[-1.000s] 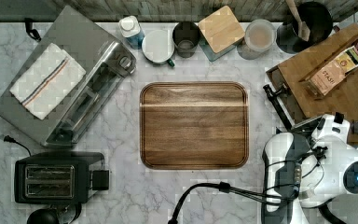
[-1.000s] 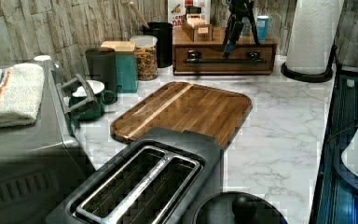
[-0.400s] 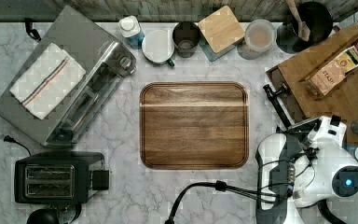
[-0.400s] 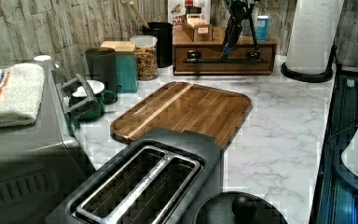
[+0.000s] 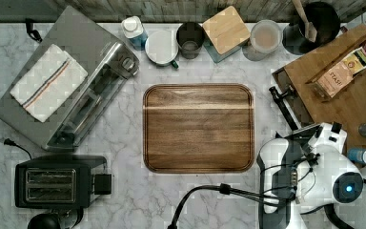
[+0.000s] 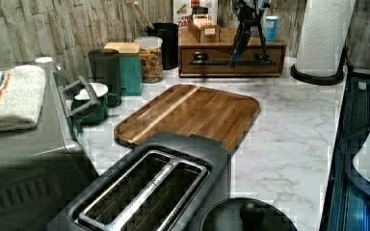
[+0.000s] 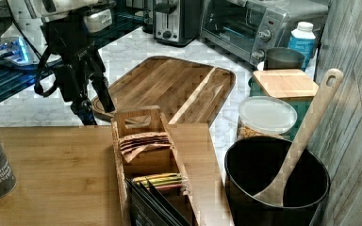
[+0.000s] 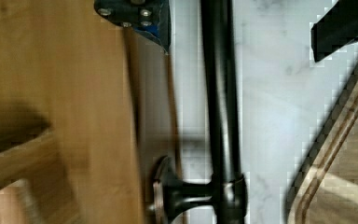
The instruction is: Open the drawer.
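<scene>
The drawer is the brown front of a wood cabinet at the far end of the counter in the left view, and it looks closed. Its long black bar handle runs across the front on two short standoffs. My gripper hangs from above right at the handle. In the wrist view the handle runs between my two fingers, and the gripper is open around it without pinching. The right view has the gripper open beside the cabinet's edge. The top view puts the handle at the cabinet's left side.
A flat wooden tray lies mid-counter close to the handle. A tea box and cans stand on the cabinet top. Jars, mugs and a black utensil pot line the back. A toaster oven and toaster stand at the top view's left.
In the left view my gripper has come down from above the cabinet to the height of the handle. The drawer has not moved.
</scene>
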Robot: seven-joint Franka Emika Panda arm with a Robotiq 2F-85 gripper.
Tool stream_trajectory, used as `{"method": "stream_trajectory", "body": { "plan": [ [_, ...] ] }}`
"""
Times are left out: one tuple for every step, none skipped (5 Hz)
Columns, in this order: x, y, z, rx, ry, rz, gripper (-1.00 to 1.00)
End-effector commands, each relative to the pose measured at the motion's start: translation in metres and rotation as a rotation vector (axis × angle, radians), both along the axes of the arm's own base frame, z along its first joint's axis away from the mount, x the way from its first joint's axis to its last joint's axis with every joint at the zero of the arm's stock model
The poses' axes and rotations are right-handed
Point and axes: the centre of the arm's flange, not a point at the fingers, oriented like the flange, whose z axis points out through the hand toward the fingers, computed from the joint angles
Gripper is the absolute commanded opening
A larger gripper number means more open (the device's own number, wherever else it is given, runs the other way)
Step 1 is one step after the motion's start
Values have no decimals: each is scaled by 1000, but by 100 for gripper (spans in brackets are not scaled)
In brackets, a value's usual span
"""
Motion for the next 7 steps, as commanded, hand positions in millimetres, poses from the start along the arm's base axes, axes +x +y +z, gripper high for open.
{"method": "stream_trajectory", "body": {
  "plan": [
    [-8,26,-55,0,37,139,100],
    [0,21,-60,-10,34,171,100],
    [10,20,-56,-2,110,218,100],
    [15,35,-39,11,211,225,100],
    [14,64,-32,59,273,207,100],
    [1,96,-43,83,261,158,100],
    [-18,129,-51,94,267,131,100]
  ]
}}
